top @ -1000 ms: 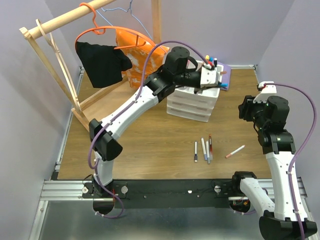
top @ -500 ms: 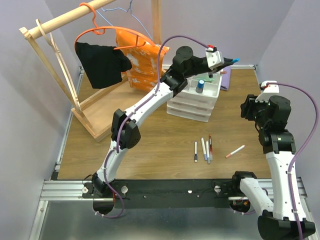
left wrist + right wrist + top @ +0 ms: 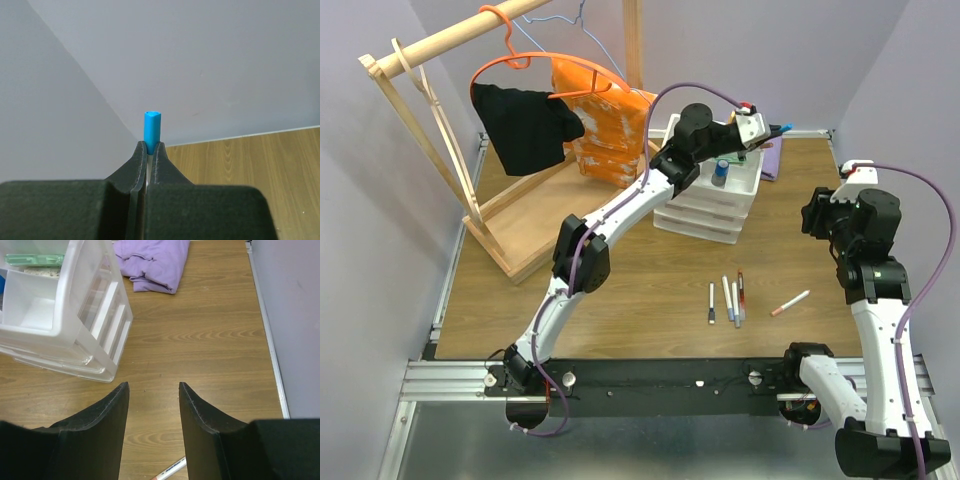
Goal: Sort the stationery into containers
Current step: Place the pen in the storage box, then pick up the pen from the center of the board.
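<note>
Pens lie clustered on the wooden counter in the overhead view, with a stray pen slightly to their right, all well apart from both hands. Farther back, the left hand hangs above the far right corner of the white organiser, and a blue-capped pen sticks out past its fingertips.

From the left wrist, the fingers are pressed together on that pen just below its blue cap.

From the right wrist, the right hand is partly open and holds nothing, above bare counter. The organiser is up-left, and the stray pen lies below the gap between the fingers.
</note>
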